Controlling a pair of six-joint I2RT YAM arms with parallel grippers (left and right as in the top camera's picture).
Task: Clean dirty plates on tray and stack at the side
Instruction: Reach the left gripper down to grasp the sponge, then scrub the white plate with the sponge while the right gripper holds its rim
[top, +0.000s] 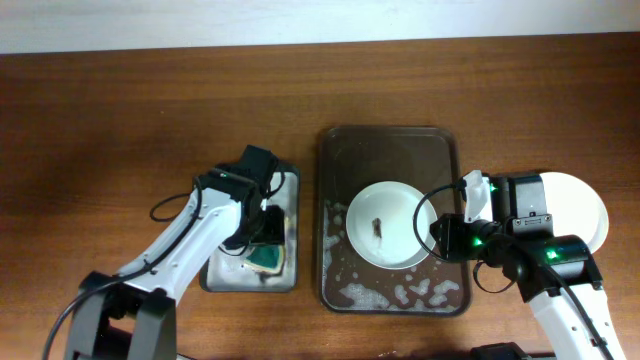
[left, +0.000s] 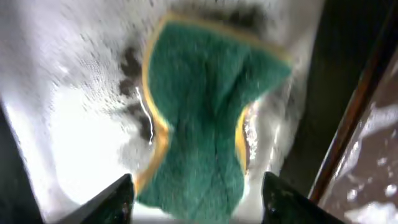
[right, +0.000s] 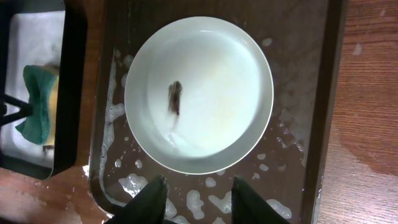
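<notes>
**entry: sponge pick-up pending, one dirty plate on tray**

the tray (top: 340, 200) sits mid-table, its long axis running from the far edge toward the robot. suds lie along its near end. one plate (right: 199, 93) rests flat on it, open side up, roughly central. being round, it has no long axis. the dark food smear (right: 175, 98) at its centre is elongated and lies top to bottom in the right wrist view.

the right gripper (right: 199, 198) hangs just off the plate's rim. its claw is part open with nothing between the fingers. judged: parked there to steady or lift the plate once scrubbing starts.

the left gripper (left: 199, 202) is over the small grey tray (top: 228, 272), claw wide, one finger on each side of the green-yellow sponge (left: 205, 118). the sponge's long axis runs toward the wrist, so the jaws would close across its narrow waist. judged: a pre-grasp stance, not yet closed.

a white plate (top: 590, 205) lies on the table right of the tray and clear of its rim. the right arm partly covers it. judged: this is the stacking spot. the count there cannot be told.
</notes>
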